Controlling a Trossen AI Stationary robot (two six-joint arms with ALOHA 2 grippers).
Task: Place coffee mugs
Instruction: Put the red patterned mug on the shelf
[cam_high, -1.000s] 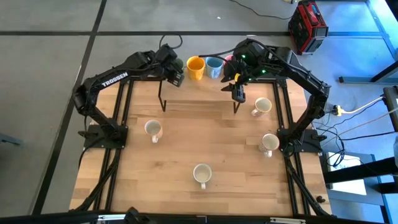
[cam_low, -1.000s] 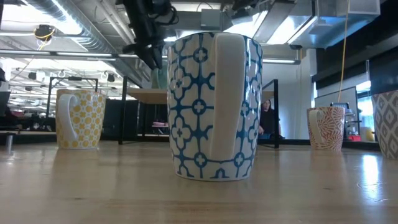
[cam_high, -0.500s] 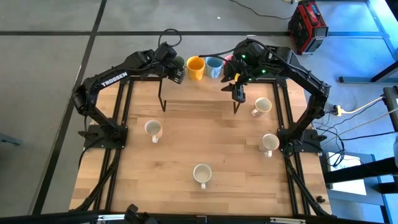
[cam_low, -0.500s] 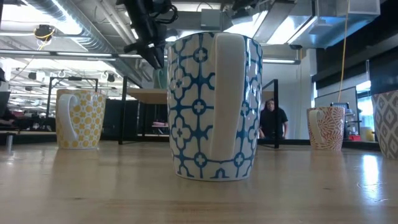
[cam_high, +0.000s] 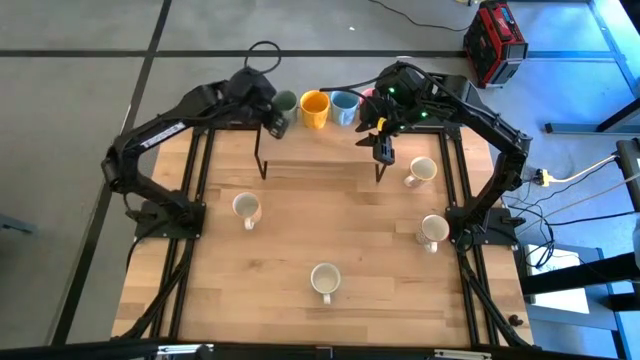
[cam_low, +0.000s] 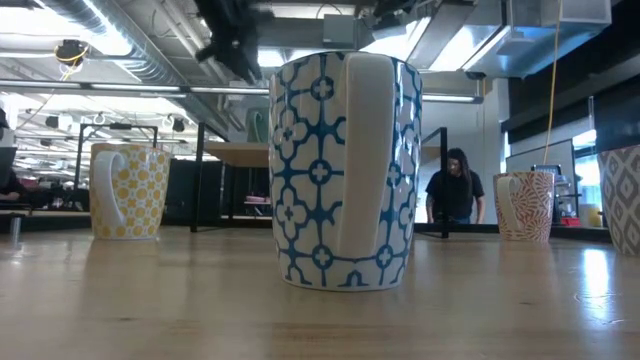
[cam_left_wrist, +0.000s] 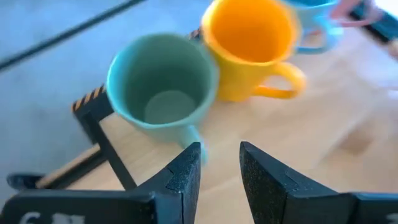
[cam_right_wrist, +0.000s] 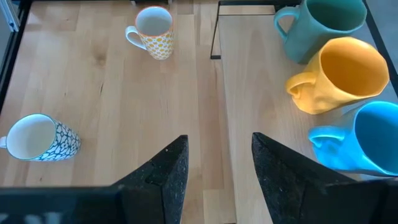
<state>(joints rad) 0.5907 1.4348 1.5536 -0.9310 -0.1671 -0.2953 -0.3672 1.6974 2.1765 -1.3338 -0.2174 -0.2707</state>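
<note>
1. Two dark robot arms reach over a light wooden table (cam_high: 300, 230) toward a row of plain coloured ceramic mugs lined up along its far edge.
2. The left hand (cam_left_wrist: 219, 163) hovers just above the green mug (cam_left_wrist: 163, 87). Its two dark fingers are parted with nothing between them, and the mug's handle points toward the gap.
3. Next in the row are the orange mug (cam_high: 314, 107), close beside the green one, then the blue mug (cam_high: 344, 105). A sliver of the pink mug (cam_high: 367, 95) shows behind the right arm.
4. The right hand (cam_right_wrist: 216, 163) hangs over the table near the blue mug. Its fingers are spread apart and empty, and it touches none of the mugs.
5. Four cream-white patterned mugs stand well apart on the open tabletop.
6. A yellow-dotted mug (cam_high: 246, 208) sits on the left side of the table.
7. A blue-lattice mug (cam_low: 345, 170) stands nearest the front edge and fills the low view.
8. An orange-patterned mug (cam_high: 421, 171) stands on the right side of the table.
9. A grey-patterned mug (cam_high: 432, 231) stands on the same side, nearer the front edge.
10. A person (cam_low: 455, 195) in dark clothing stands in the room beyond the table.
</note>
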